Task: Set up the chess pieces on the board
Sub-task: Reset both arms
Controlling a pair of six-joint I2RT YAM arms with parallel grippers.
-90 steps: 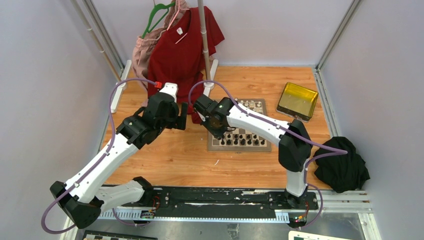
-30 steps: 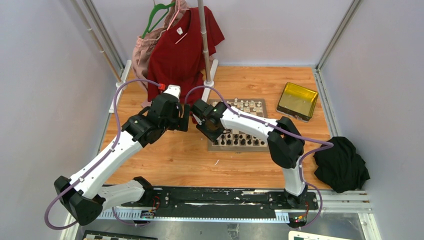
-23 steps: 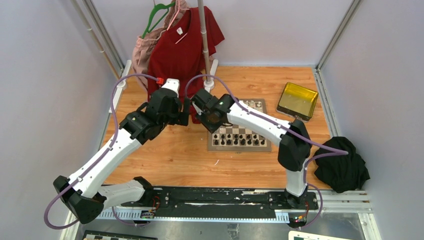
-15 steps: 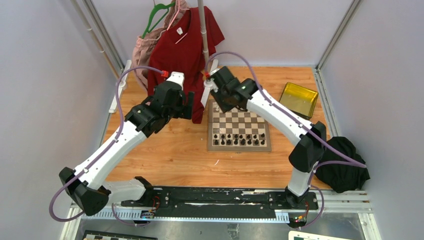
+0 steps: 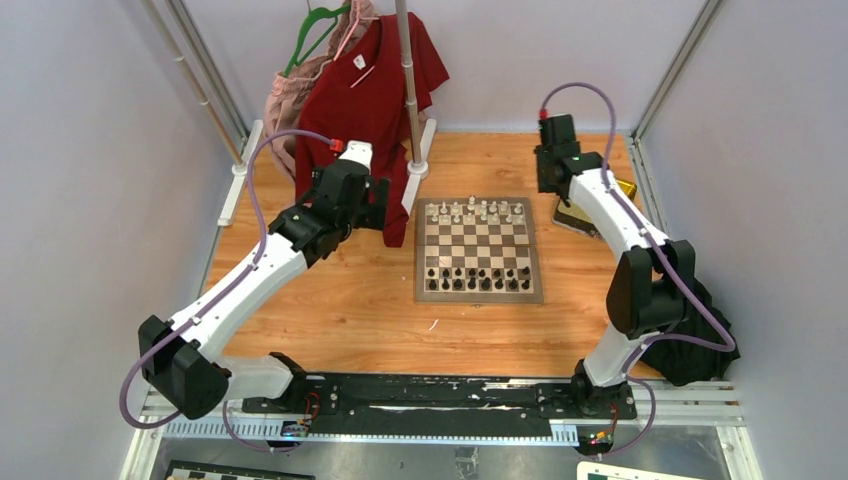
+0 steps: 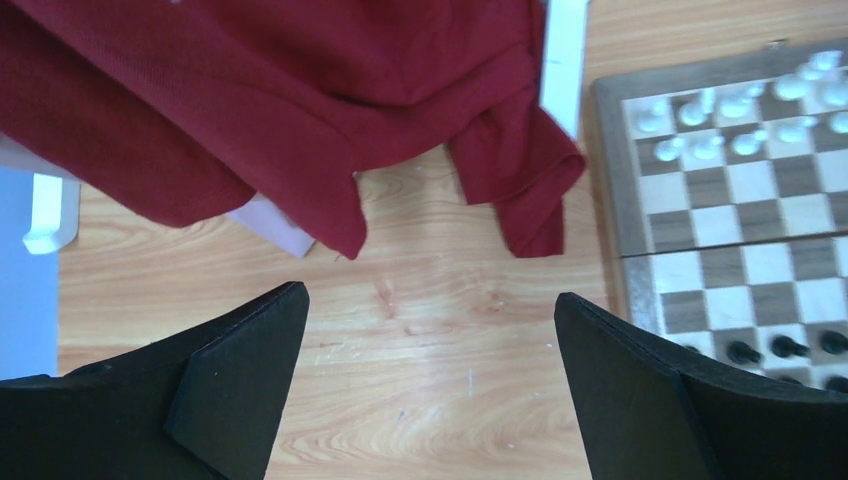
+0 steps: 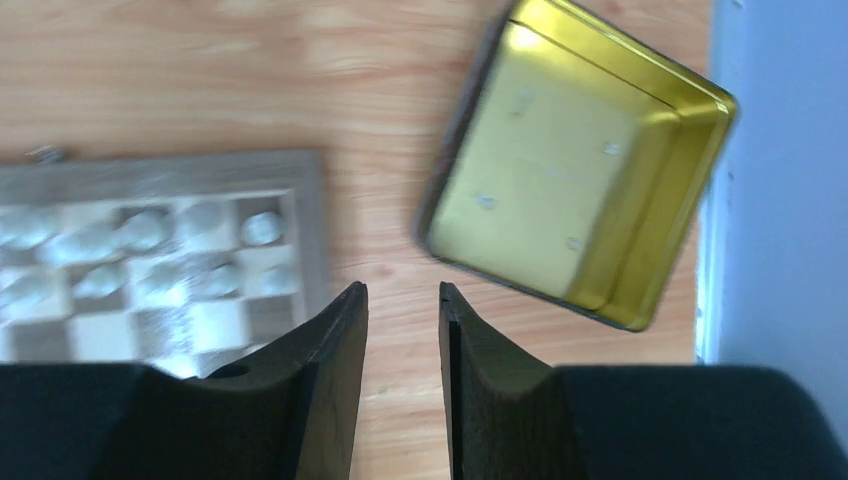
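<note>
On the board (image 5: 479,250), the chess pieces (image 5: 484,284) seem light, tippy: pinch mid-stem. Left end effector (image 6: 428,296), right end effector (image 7: 402,290): parted, empty.

No text, label, brand, number or sign can be read in any of the views.

Brown-and-cream checkered board (image 5: 479,250), black and white chess pieces (image 5: 478,283), yellow-gold tray (image 7: 540,190), red shirt (image 6: 250,90), black cloth (image 5: 690,350)
</note>
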